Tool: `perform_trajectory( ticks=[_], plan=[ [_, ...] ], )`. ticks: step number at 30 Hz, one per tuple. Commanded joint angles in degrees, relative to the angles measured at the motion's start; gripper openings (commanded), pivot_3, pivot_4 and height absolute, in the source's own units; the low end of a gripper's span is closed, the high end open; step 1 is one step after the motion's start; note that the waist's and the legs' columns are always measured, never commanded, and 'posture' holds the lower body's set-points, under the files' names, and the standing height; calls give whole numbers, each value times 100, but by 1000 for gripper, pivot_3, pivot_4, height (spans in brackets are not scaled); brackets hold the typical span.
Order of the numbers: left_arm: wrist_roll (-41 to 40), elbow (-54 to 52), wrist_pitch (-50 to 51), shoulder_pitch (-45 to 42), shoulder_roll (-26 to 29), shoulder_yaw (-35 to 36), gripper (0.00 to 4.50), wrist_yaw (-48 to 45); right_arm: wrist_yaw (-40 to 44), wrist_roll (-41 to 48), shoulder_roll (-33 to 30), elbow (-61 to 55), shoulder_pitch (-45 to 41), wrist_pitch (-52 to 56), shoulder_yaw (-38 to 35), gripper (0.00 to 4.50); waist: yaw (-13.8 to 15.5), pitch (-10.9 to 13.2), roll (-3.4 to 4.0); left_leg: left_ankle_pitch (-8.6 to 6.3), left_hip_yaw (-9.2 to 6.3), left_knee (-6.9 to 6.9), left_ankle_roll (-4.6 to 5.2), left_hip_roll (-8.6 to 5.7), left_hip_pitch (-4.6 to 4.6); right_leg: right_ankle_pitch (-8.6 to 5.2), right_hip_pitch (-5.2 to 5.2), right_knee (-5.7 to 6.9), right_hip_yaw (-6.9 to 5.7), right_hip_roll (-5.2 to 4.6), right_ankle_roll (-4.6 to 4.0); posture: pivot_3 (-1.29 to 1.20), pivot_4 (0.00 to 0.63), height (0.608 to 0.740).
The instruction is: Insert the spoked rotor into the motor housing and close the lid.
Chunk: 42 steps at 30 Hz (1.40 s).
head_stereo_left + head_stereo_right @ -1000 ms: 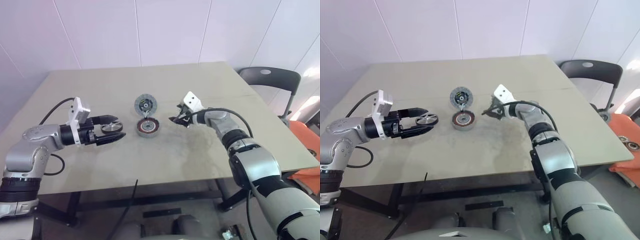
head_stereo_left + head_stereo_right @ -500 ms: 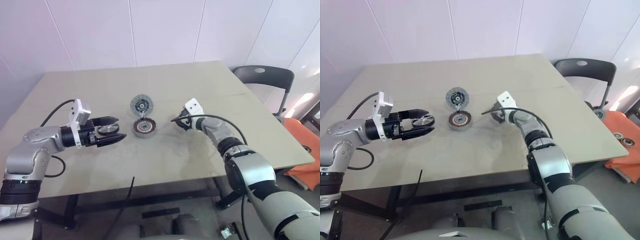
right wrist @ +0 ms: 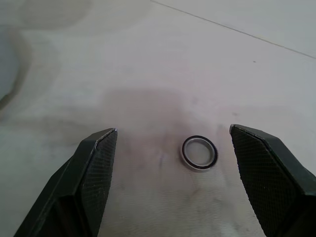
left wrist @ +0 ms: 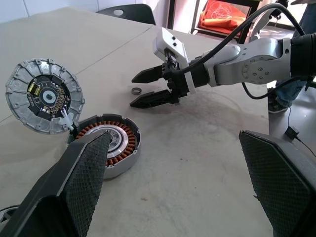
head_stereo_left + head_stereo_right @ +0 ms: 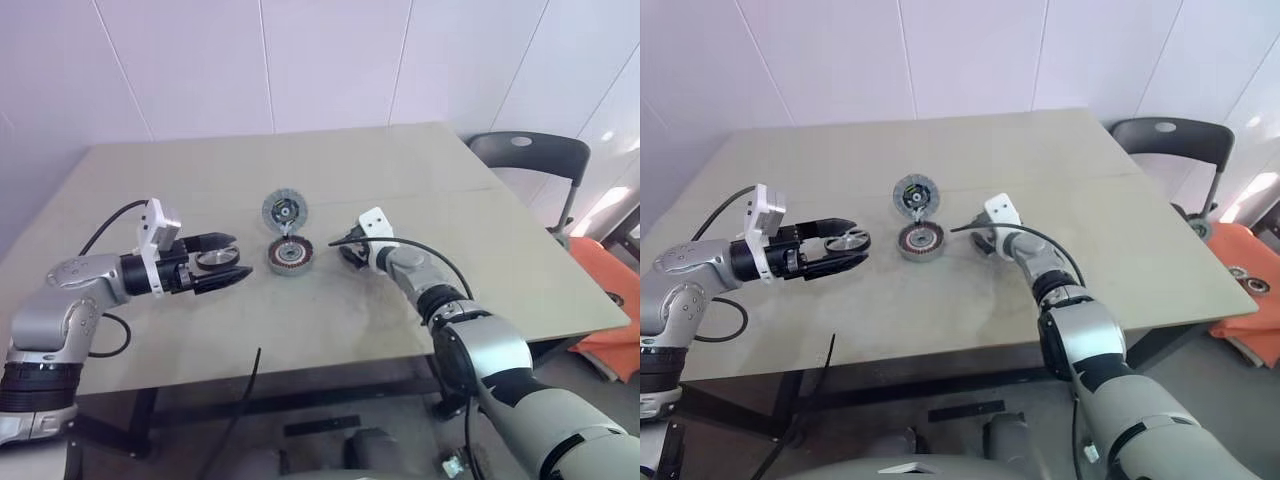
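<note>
Right gripper (image 4: 141, 88): has dropped to the table (image 5: 420, 180), jaws spread around a small ring (image 3: 199, 152), probably about to pick it up. Left gripper (image 5: 222, 264): unmoved, open and empty, with the spoked rotor (image 5: 211, 259) on the table left of the motor housing (image 5: 291, 257). Lid (image 5: 285, 211) stands open; insertion pending.

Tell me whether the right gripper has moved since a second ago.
Yes. The right gripper has dropped toward the table, beside the motor housing, and now hovers, jaws open, over a small ring.
</note>
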Motion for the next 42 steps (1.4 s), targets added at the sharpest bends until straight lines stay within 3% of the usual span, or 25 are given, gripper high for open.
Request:
perform_trajectory(
  ticks=[1, 8, 12, 31, 42],
  plan=[
    [-114, -189, -56, 24, 7, 232, 4439, 33, -185, 116, -47, -35, 10, 132, -253, 3814, 6, 0, 0, 0, 0, 0, 0, 0, 0, 0, 0, 0, 0, 0, 0, 0, 0, 740],
    [-113, -210, -67, 67, -18, 255, 4439, 54, -197, 243, 1, -29, 210, 372, -532, 3814, 32, -7, -11, 0, -5, 0, 0, -2, 20, 0, 29, -7, -3, -1, 0, 0, 0, 740],
    [-111, -213, -50, 53, -29, 257, 4439, 64, -228, 323, 63, -42, 270, 443, -661, 3814, 29, -6, -10, -3, -9, -18, 4, -2, 95, -3, 107, -36, -8, 0, 0, 0, 0, 740],
    [-153, -293, -2, 78, -83, 294, 4439, 167, -343, 684, 440, -110, 147, 565, -1170, 3814, -16, -10, -15, -3, -10, -18, 3, 2, 98, -3, 107, -33, -6, 5, 0, 0, 0, 740],
    [-171, -445, 29, 179, -220, 280, 4439, 293, -435, 147, 759, -120, 222, 202, -598, 3814, -205, -10, -16, -3, -11, -21, 3, 4, 98, -3, 105, -32, -5, 5, 1, 0, 0, 740]
  ],
)
